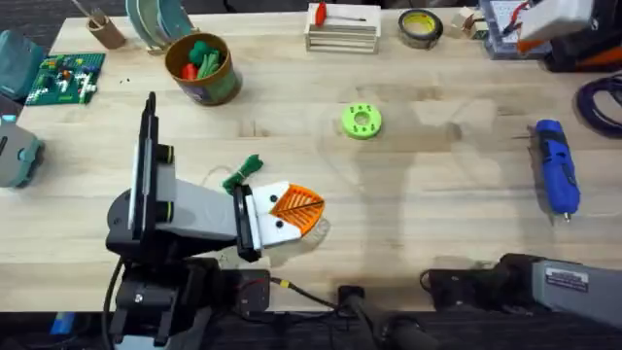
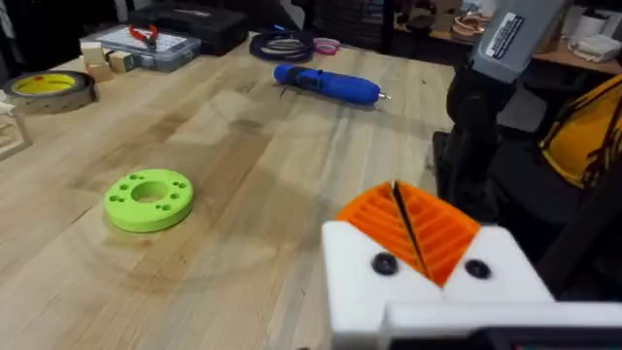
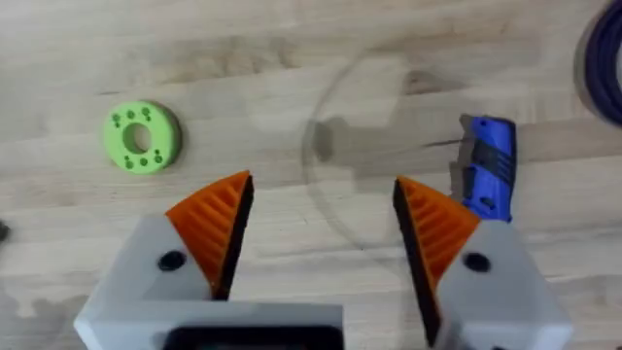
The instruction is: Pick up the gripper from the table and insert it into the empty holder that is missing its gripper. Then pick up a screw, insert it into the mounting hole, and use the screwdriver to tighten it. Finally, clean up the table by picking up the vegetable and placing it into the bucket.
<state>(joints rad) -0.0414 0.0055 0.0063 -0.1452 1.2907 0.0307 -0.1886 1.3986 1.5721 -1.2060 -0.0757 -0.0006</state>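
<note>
One screwdriver (image 1: 557, 166), one vegetable (image 1: 243, 173), one bucket (image 1: 225, 86), one green ring (image 1: 362, 121).

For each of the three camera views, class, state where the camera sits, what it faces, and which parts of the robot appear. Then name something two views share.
Overhead: fixed above the arm bases, looking down and forward over the table; the left gripper shows with pads together.
Left wrist: on the left arm, facing across to the screwdriver; its closed orange pads show.
Right wrist: looking down at the table, right gripper open.
Shared: the green ring disc.
</note>
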